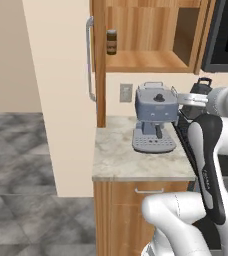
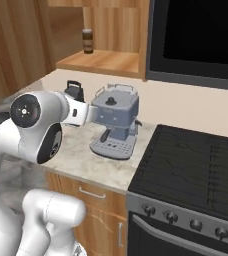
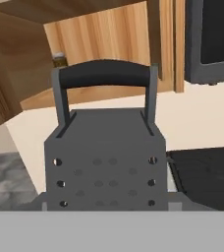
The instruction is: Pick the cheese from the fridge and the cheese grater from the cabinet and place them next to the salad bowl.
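The dark grey cheese grater (image 3: 104,157), with its black loop handle on top, sits upright and close in front of the hand camera. My gripper (image 1: 198,96) is shut on the cheese grater (image 1: 202,86) and holds it in the air above the counter, right of the coffee machine. From the right base view the cheese grater (image 2: 75,91) shows just behind my hand (image 2: 79,113). The open wooden cabinet (image 1: 148,61) lies above and ahead, its door (image 1: 100,60) swung out. The cheese, the fridge and the salad bowl are out of view.
A brown jar (image 1: 111,41) stands on the cabinet shelf. A grey coffee machine (image 1: 155,120) occupies the marble counter (image 1: 116,160). A black stove (image 2: 196,165) lies to the right, with a dark microwave (image 2: 196,35) above it.
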Robot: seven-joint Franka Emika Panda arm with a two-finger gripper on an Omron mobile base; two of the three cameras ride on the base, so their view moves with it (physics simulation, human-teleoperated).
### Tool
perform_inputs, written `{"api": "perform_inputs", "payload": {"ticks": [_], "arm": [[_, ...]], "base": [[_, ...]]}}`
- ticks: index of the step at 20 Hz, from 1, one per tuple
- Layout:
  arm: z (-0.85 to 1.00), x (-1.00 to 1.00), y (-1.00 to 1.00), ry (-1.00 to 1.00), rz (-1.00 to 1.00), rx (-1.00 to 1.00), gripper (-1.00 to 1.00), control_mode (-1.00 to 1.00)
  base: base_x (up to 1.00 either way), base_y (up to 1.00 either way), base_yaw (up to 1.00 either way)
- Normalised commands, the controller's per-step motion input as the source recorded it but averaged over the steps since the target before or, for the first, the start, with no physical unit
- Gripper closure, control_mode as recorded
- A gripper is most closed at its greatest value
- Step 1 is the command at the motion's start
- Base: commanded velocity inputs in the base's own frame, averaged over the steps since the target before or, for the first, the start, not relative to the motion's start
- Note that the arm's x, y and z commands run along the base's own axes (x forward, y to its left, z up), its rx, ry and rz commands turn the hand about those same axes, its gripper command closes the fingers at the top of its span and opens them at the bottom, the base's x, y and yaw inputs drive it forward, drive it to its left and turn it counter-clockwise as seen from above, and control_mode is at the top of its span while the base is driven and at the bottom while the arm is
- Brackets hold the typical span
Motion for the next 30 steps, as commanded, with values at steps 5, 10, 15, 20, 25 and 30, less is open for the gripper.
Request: {"api": "perform_inputs", "payload": {"ticks": [5, 10, 15, 20, 25, 30], "arm": [[0.0, 0.0, 0.0, 0.0, 0.0, 0.0, 1.0, 1.0], [0.0, 0.0, 0.0, 0.0, 0.0, 0.0, 1.0, 1.0], [0.0, 0.0, 0.0, 0.0, 0.0, 0.0, 1.0, 1.0], [0.0, 0.0, 0.0, 0.0, 0.0, 0.0, 1.0, 1.0], [0.0, 0.0, 0.0, 0.0, 0.0, 0.0, 1.0, 1.0], [0.0, 0.0, 0.0, 0.0, 0.0, 0.0, 1.0, 1.0]], "base": [[-0.13, -0.69, -0.08], [-0.28, -0.79, -0.1], [-0.38, -0.66, -0.21], [0.0, -0.73, -0.12], [0.0, -0.72, -0.09], [0.0, -0.76, -0.07]]}}
